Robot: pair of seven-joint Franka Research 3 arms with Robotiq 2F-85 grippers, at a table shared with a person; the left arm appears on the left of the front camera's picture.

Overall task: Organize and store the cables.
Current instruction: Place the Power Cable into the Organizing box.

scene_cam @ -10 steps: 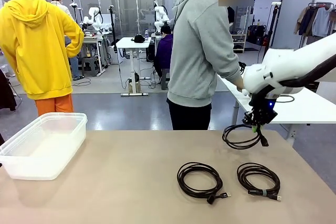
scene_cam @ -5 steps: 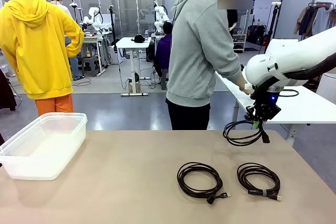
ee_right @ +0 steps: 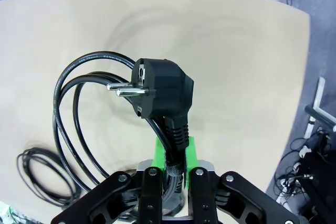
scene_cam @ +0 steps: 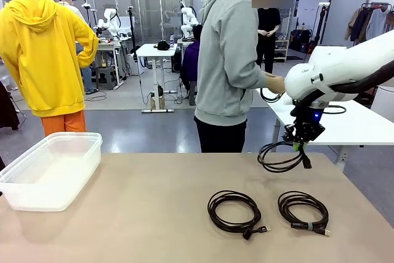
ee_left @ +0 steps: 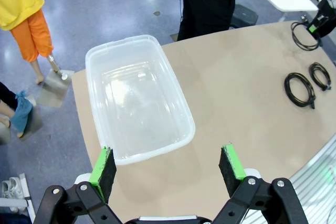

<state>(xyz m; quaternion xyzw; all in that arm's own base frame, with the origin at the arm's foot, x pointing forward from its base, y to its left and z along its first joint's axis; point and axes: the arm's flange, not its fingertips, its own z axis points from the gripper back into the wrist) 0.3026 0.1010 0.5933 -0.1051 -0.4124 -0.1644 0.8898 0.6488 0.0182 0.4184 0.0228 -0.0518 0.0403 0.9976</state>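
The big table has a smooth, flat, light brown top. A person in a soft grey hoodie stands at its far side, turned sideways.

A see-through plastic box sits on the table's left end. It is long, with round corners and shiny walls.

The left gripper hangs high above the near end of the box. Its two black fingers with green pads are spread wide apart and hold nothing.

The right gripper is up in the air over the far right part of the table. Its fingers are squeezed tight on a thick black cable, just below the plug. The cable hangs down in a loose round loop, off the table. The plug is chunky and round, with two shiny metal pins. Tiny white letters run along the cord, too small to read.

Two more black coils lie flat on the table near the front, side by side but not touching: the middle coil and the right coil. Both are thin, round and neat, with small plug ends.
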